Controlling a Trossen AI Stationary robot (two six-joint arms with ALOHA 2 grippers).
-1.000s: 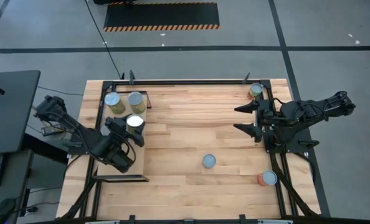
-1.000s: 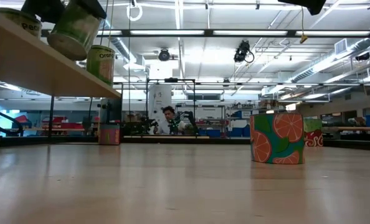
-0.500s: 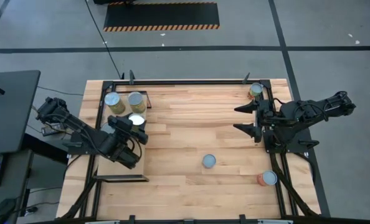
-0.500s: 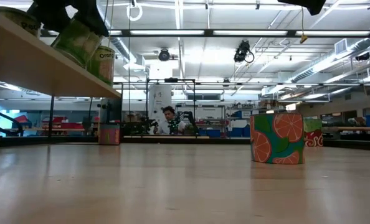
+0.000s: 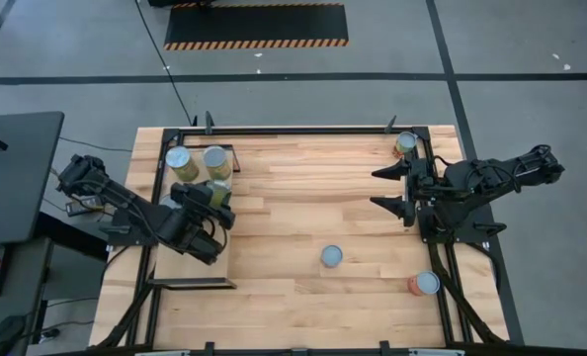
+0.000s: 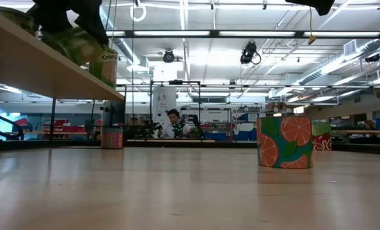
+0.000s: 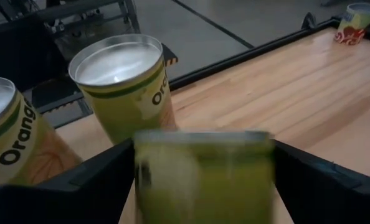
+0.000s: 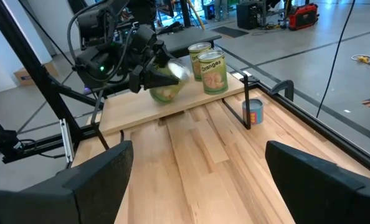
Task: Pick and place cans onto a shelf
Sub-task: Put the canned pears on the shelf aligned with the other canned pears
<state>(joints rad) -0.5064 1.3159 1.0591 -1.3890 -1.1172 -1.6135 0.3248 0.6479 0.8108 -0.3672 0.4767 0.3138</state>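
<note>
Overhead, left pincer (image 5: 214,195) around green can (image 8: 166,87) on shelf (image 5: 224,237), right pincer (image 5: 387,188) idle.

Two matte black jointed arms. Left arm (image 5: 125,213): chunky links, thin black cable at the base. Right arm (image 5: 491,178): tapered links ending in pointed black fingers (image 5: 390,172). Wrist views show broad, flat dark fingers (image 8: 94,180).

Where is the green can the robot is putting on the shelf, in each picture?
High view: green can under the left gripper, on the shelf.
Low view: top left, tilted on the shelf.
Left wrist view: blurred, bottom centre, between the fingers.
Right wrist view: upper middle, at that gripper.
Shared landmark: the two Orange cans standing beside it.
</note>
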